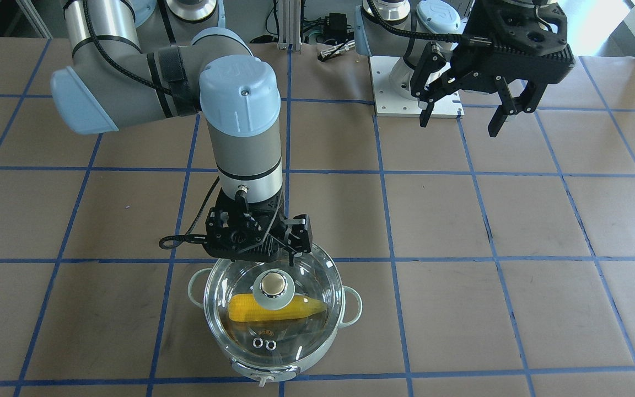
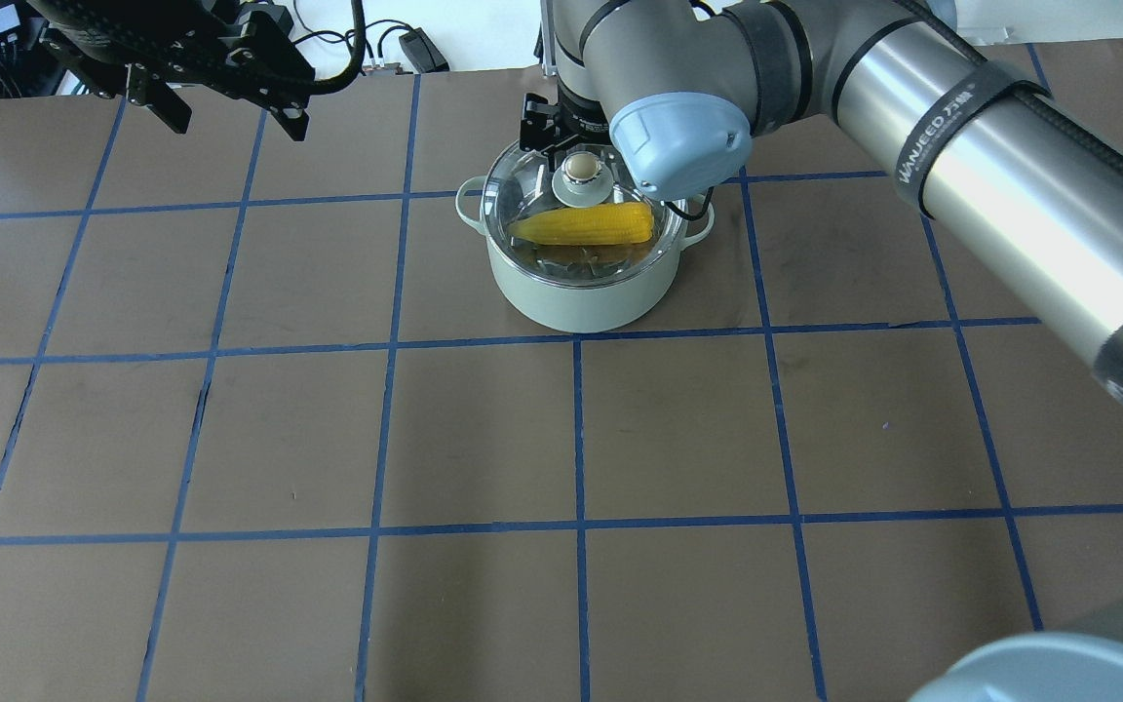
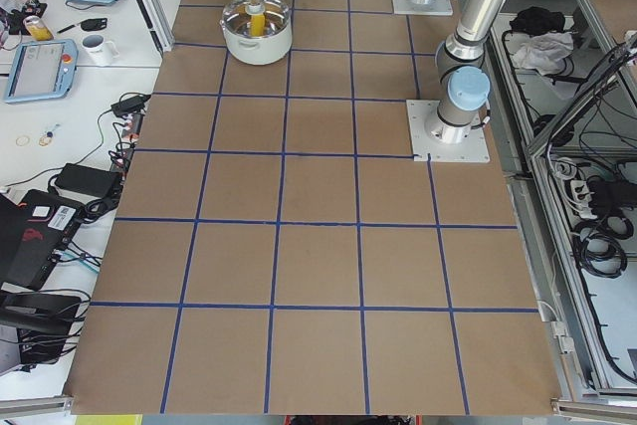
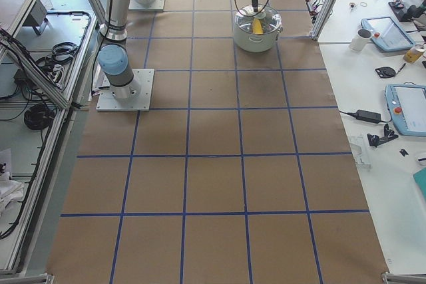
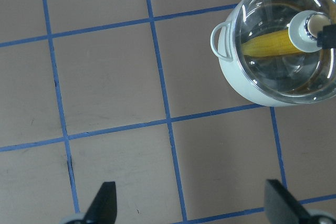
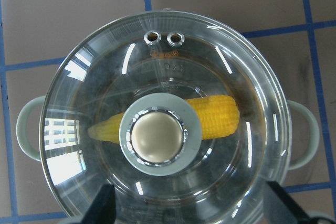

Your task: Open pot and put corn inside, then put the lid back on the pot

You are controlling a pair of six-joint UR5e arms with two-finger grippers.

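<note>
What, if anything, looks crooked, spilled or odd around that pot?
Nothing stands out. The lid looks evenly seated on the pot, with the corn lying inside under the glass. The right gripper is open above the lid; the left gripper is open, well away.

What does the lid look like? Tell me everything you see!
The lid is round, clear glass with a pale green centre, a beige knob and two small metal vent rings. It sits level on the pot, closing it, and the corn shows through. Window reflections gleam on the glass. The right gripper hangs open above it, seemingly not touching.
</note>
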